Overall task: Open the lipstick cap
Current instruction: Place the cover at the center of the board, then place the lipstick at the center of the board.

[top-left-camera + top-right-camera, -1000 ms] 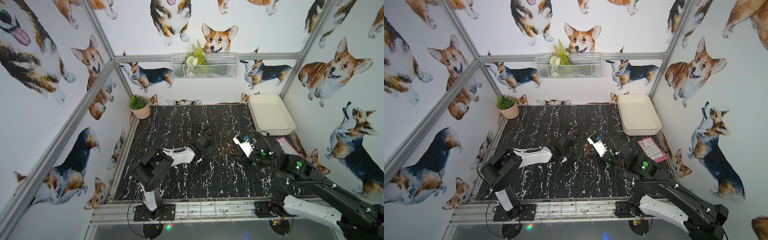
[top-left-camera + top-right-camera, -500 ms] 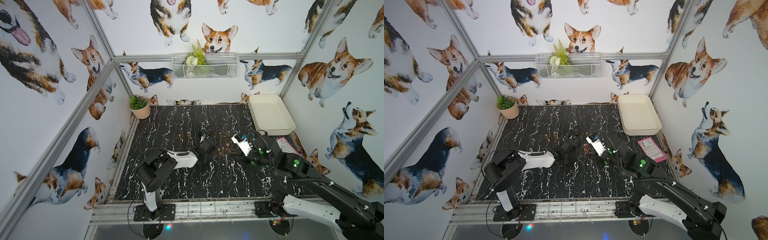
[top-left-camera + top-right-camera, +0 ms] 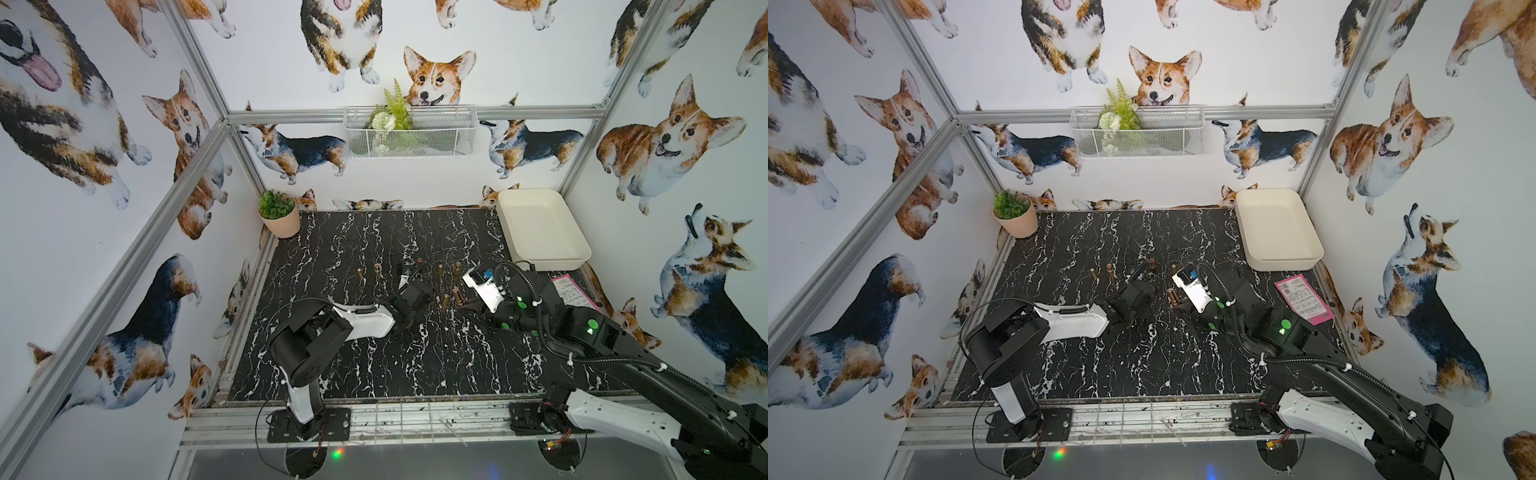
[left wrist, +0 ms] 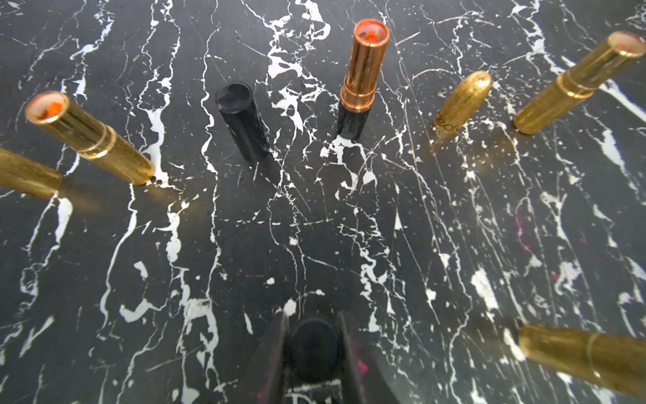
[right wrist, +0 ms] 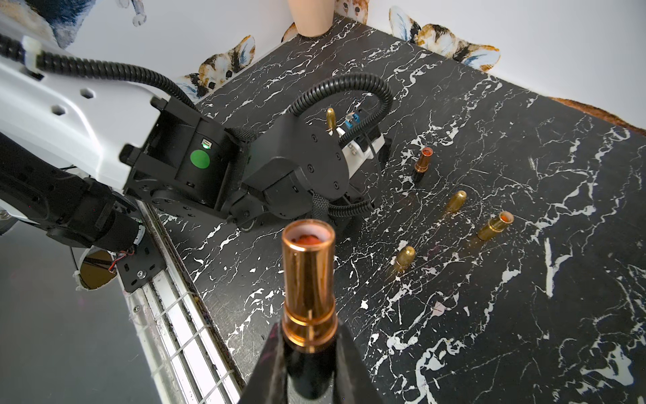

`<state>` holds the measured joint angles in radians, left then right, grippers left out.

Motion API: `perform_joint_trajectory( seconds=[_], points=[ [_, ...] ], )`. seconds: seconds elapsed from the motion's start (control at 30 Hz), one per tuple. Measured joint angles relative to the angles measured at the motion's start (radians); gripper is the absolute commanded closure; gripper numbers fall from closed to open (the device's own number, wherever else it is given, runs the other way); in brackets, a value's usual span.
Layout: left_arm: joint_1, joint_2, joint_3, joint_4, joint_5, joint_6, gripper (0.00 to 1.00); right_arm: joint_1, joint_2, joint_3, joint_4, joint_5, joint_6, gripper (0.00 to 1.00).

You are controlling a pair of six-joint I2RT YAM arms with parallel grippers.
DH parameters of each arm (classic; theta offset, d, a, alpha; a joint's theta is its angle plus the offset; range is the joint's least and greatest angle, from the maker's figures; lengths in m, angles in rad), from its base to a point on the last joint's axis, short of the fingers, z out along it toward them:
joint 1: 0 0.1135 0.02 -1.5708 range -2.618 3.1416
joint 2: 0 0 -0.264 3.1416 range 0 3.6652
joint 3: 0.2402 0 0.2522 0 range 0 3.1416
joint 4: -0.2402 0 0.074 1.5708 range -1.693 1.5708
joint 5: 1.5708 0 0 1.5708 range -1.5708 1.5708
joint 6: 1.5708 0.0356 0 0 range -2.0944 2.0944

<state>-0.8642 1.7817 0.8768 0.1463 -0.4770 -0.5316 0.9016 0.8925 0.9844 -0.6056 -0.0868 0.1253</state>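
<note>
Right wrist view gives the closest look at the lipstick (image 5: 309, 280): uncapped, a shiny copper sleeve over a black base, with an orange-red stick sitting low inside its open mouth. The right fingers (image 5: 269, 370) are clamped tight on that black base. In both top views the same lipstick (image 3: 457, 296) is only a small copper glint near the middle of the table (image 3: 374, 361), just beside standing gold tubes (image 3: 445, 300). Only the left wrist view shows the black cap (image 4: 314, 344) (the arm hides it from above). It sits between the left fingers (image 4: 351, 367), close to the table; whether they pinch it or merely flank it I cannot tell.
</note>
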Motion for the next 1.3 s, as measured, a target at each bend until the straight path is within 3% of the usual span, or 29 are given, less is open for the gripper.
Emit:
perform_joint_trajectory(
  seconds=[0.2,0.57,0.77,0.93,1.1,1.3],
  points=[
    [-0.002,-0.015,-0.004,-0.011,-0.01,0.0,0.48,0.0,0.0,-0.002,0.0,0.0,0.0,0.91],
    [-0.003,-0.027,0.023,-0.05,-0.013,0.001,0.39,0.0,-0.002,-0.005,0.0,0.0,0.0,0.91],
    [0.035,-0.151,0.174,-0.227,0.037,0.004,0.35,0.0,-0.015,-0.014,0.001,0.007,0.0,0.91],
    [0.1,-0.204,0.406,-0.454,0.179,0.001,0.4,0.0,-0.01,-0.026,0.008,0.007,0.0,0.91],
    [0.175,-0.249,0.562,-0.692,0.431,-0.006,0.43,0.0,0.018,-0.029,0.027,0.002,-0.004,0.91],
    [0.188,-0.279,0.619,-0.855,0.729,-0.024,0.43,0.0,0.064,-0.029,0.061,-0.021,-0.017,0.91]
  ],
)
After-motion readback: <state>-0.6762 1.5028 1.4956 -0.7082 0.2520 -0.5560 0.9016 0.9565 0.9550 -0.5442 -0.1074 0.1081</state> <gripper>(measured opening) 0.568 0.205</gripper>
